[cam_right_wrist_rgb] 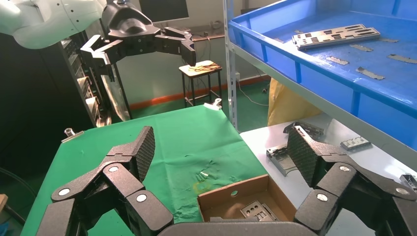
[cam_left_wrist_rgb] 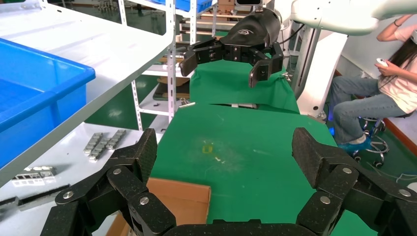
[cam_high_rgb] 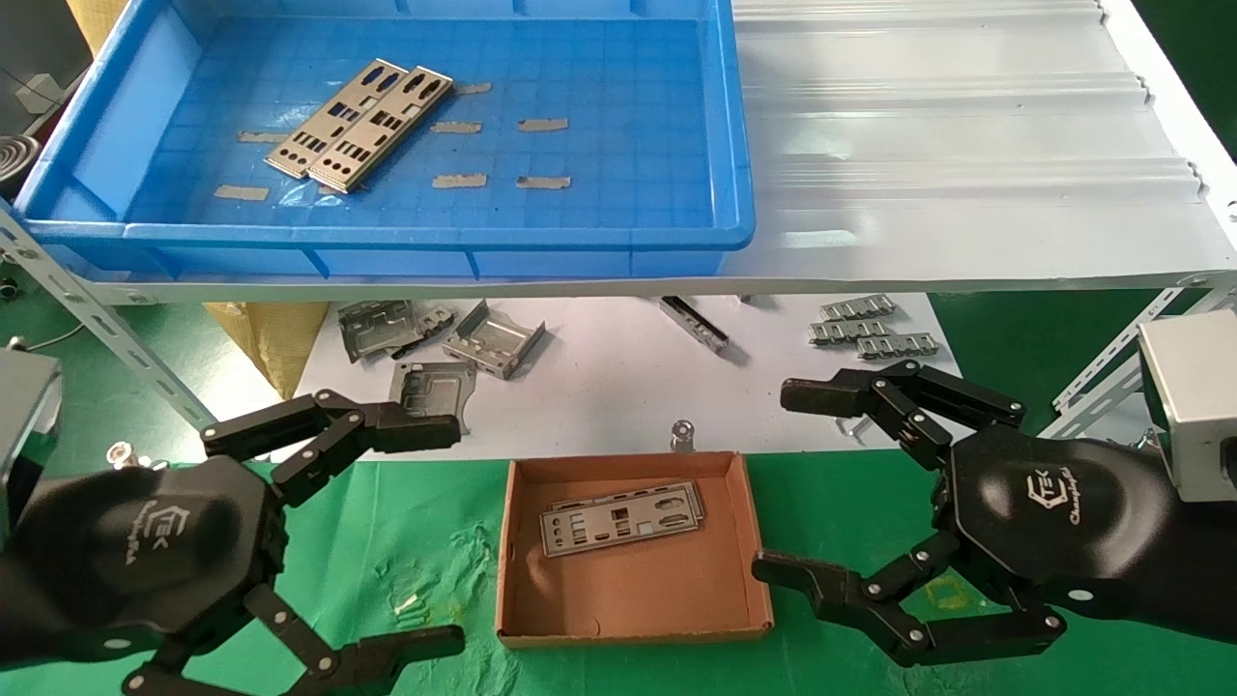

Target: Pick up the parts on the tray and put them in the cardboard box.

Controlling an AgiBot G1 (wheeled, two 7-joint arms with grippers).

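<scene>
Fingers of both grippers are spread wide and hold nothing. Left gripper (cam_high_rgb: pixel 382 536) hovers over the green cloth (cam_high_rgb: pixel 416 570) just to the left of the cardboard box (cam_high_rgb: pixel 630 623); right gripper (cam_high_rgb: pixel 841 488) hovers just to the right of the box, its upper finger reaching over the edge of the white sheet (cam_high_rgb: pixel 599 387).

Parts: two flat punched metal plates (cam_high_rgb: pixel 359 126) lie side by side, touching, tilted diagonally on the grid floor in the left half of the blue tray (cam_high_rgb: pixel 618 237). Short strips of tan tape (cam_high_rgb: pixel 541 125) are stuck to the tray floor around and to the right of them. One or more further plates (cam_high_rgb: pixel 621 517) lie flat in the far half of the cardboard box, slightly askew; how many are stacked there cannot be told.

Setting: the tray sits on the left part of a white metal shelf (cam_high_rgb: pixel 966 145) above and beyond the box. Beneath the shelf, on the white sheet, lie bent metal brackets (cam_high_rgb: pixel 493 338) at left and small linked metal strips (cam_high_rgb: pixel 870 331) at right. A small metal clip (cam_high_rgb: pixel 683 433) stands at the sheet's near edge, just beyond the box's far wall.

Left wrist view: left gripper (cam_left_wrist_rgb: pixel 226 155) over the cloth, a corner of the box (cam_left_wrist_rgb: pixel 179 199) below it, the right gripper (cam_left_wrist_rgb: pixel 223 61) farther off. Right wrist view: right gripper (cam_right_wrist_rgb: pixel 221 147) above the box (cam_right_wrist_rgb: pixel 231 196), with plates on the tray (cam_right_wrist_rgb: pixel 337 35).
</scene>
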